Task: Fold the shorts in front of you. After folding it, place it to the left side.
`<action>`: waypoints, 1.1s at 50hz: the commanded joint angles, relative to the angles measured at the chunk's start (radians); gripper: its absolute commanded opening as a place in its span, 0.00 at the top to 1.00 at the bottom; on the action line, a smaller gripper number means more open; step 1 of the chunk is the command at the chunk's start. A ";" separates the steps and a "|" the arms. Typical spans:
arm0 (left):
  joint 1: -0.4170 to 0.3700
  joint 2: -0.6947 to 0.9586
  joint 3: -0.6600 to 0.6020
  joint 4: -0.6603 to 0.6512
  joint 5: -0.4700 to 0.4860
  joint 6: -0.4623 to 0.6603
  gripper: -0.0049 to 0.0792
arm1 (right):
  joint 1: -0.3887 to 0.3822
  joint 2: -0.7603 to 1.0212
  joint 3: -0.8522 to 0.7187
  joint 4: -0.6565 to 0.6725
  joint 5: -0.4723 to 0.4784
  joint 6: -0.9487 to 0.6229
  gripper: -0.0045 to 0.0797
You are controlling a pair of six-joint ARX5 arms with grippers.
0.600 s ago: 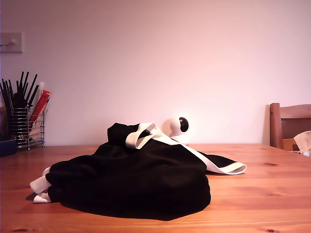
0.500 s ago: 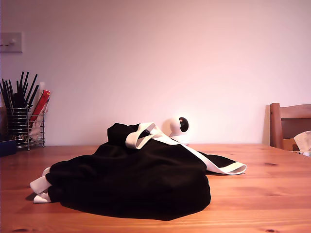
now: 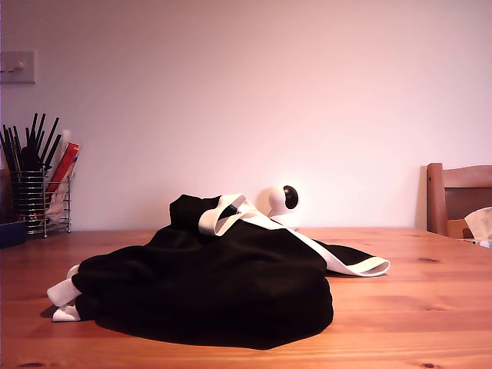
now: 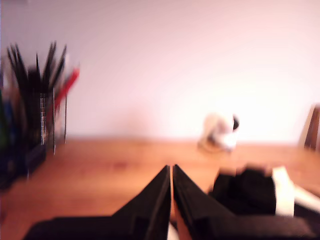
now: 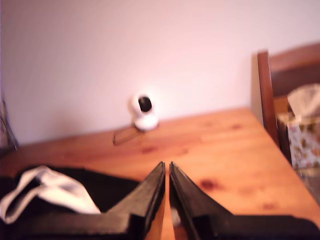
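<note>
Shorts (image 3: 223, 292) crumpled in black heap, white bands looping on top.

The shorts (image 3: 223, 292) are black with wide white bands, lying on a counter (image 3: 430, 307) of orange-brown wood with darker knots. The small round camera (image 3: 281, 203) is white with a black lens, and the wire holder (image 3: 34, 201) is silver, filled with black sticks and something red. My first hand (image 4: 171, 172) and my second hand (image 5: 167, 169) are both black.
</note>
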 commanded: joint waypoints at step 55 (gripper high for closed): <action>-0.182 1.164 0.718 -0.189 0.542 0.495 0.96 | 0.023 0.962 0.606 -0.083 -0.535 -0.450 0.96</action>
